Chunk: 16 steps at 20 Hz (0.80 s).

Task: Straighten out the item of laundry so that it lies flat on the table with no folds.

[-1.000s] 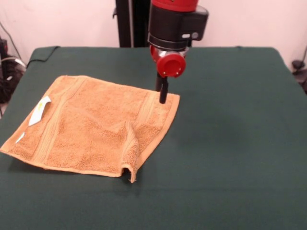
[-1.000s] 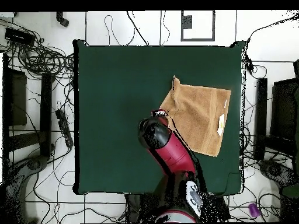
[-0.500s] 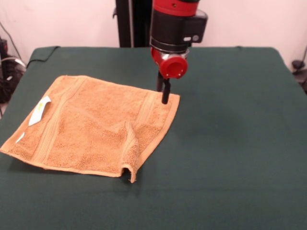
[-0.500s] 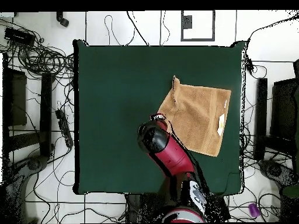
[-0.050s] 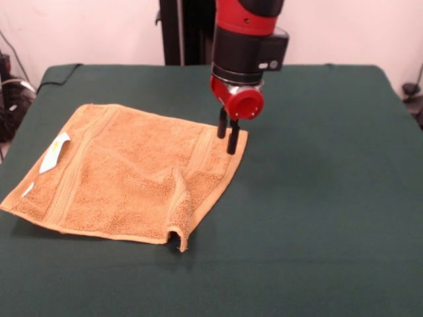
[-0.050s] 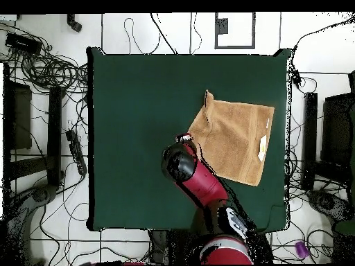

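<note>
The towel (image 5: 132,178) lies spread on the green surface (image 5: 317,198), left of centre in the front view, with a raised fold standing up at its near edge and a white label (image 5: 54,152) near its left side. The gripper (image 5: 227,135) hangs at the towel's far right corner, its two black fingers (image 5: 232,139) wide open and holding nothing.
</note>
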Tool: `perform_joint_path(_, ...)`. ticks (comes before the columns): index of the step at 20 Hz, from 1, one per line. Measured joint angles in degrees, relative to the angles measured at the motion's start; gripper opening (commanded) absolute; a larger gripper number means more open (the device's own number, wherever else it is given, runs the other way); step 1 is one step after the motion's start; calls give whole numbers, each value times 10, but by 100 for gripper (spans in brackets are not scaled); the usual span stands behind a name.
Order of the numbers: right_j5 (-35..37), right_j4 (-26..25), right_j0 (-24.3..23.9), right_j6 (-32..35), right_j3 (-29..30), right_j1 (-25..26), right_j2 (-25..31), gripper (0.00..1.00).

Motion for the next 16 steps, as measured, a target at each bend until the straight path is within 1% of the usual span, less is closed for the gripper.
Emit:
perform_joint_path(11,-46,-42,-23,0,0,34,28,100)
perform_joint_path(16,-57,-66,-33,0,0,34,35,100)
